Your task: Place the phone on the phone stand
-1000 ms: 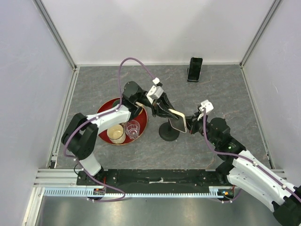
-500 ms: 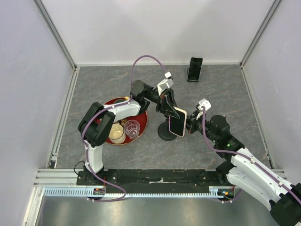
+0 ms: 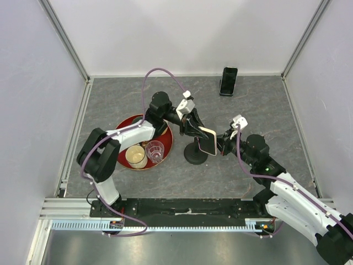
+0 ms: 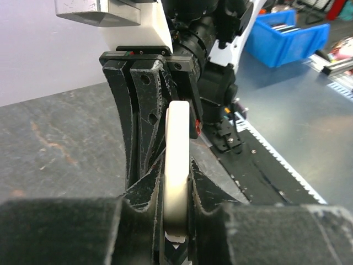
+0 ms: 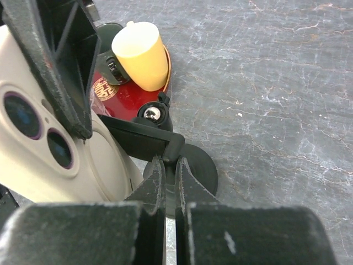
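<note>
Left claw, seen from above, is clenched on the phone and holds it tilted over the phone stand. The stand's disc base sits on the bench at 7 o'clock from the phone. The right claw is at the phone's 3 o'clock. A red tray lies at 9 o'clock from the stand, and a small black phone leans at the back wall at 1 o'clock.

From the left wrist, the phone shows edge-on, its cream rim pinched between both fingers.

From the right wrist, the right claw is clamped on the thin black lip of the phone stand. The phone's cream back is at 9 o'clock and a yellow cup at 11 o'clock. Whether the phone rests in the holder cannot be told.
</note>
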You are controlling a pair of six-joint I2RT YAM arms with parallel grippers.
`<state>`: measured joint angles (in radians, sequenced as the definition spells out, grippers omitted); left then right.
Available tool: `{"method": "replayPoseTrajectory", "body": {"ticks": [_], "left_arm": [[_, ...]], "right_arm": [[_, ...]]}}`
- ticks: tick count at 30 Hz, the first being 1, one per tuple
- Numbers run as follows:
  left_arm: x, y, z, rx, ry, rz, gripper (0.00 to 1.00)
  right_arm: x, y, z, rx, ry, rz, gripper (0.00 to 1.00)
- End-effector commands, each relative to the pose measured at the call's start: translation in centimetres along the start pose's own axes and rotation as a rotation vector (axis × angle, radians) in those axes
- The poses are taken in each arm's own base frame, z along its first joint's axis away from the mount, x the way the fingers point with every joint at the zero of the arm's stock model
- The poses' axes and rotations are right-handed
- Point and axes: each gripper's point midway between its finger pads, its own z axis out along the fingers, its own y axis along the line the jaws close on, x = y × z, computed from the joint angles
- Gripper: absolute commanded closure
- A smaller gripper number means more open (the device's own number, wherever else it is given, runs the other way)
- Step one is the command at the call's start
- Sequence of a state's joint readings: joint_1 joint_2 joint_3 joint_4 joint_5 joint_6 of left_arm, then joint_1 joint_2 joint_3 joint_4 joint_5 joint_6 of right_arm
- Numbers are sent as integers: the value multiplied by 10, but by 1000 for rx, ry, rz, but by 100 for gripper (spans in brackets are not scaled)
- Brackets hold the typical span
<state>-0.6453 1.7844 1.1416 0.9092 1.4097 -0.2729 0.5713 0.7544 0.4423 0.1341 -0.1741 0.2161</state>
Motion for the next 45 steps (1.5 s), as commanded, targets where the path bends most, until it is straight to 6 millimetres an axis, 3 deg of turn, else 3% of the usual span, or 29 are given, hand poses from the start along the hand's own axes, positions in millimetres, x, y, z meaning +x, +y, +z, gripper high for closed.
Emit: {"method": "replayPoseTrajectory", "body": {"ticks": [1, 4, 10, 11, 12, 14, 16, 17, 18, 20, 26, 33, 36, 39, 40, 41, 43, 44, 45], "left_arm": [[-17, 29, -23, -248, 62, 257, 98], [-2, 39, -43, -445, 135, 197, 98], [30, 55, -94, -955, 219, -1, 98], [26, 50, -85, -1008, 219, 7, 98], [30, 52, -90, -1085, 235, 1, 98], [42, 55, -90, -1195, 288, -41, 98], [55, 59, -102, -1342, 358, -63, 98], [68, 61, -108, -1411, 384, -97, 98], [73, 62, -114, -1465, 399, -105, 98], [84, 64, -123, -1578, 438, -96, 98], [89, 69, -117, -1589, 402, -117, 98], [104, 66, -105, -1529, 409, -163, 98], [104, 61, -95, -1461, 383, -178, 98], [101, 55, -85, -1403, 362, -206, 98], [99, 54, -83, -1391, 359, -214, 98], [95, 54, -77, -1360, 350, -232, 98], [97, 52, -81, -1369, 347, -305, 98], [91, 53, -79, -1363, 332, -321, 98], [92, 51, -82, -1372, 339, -346, 98]], "right_arm": [[-1, -2, -6, 34, -9, 41, 100], [-12, -20, -13, 154, -78, 42, 100], [-25, -20, -15, 267, -181, 16, 100], [-26, -20, -15, 293, -198, 15, 100], [-26, -6, -13, 268, -215, 14, 100], [-30, -13, -18, 371, -252, 2, 100], [-30, 7, -17, 390, -256, -44, 100], [-31, 2, -23, 474, -274, -58, 100], [-32, 10, -21, 487, -287, -64, 100], [-22, 45, -24, 493, -279, -97, 100], [-6, 78, -30, 483, -267, -65, 100], [-6, 86, -36, 399, -246, -6, 100], [-17, 61, -51, 513, -213, -2, 79], [-23, 29, -70, 611, -174, -28, 71], [-19, 25, -71, 572, -139, -5, 68], [-20, 9, -72, 604, -135, 25, 66], [-11, 1, -73, 538, -94, 97, 64], [-13, -17, -74, 580, -99, 121, 62], [-10, -20, -72, 567, -87, 129, 62]]}}
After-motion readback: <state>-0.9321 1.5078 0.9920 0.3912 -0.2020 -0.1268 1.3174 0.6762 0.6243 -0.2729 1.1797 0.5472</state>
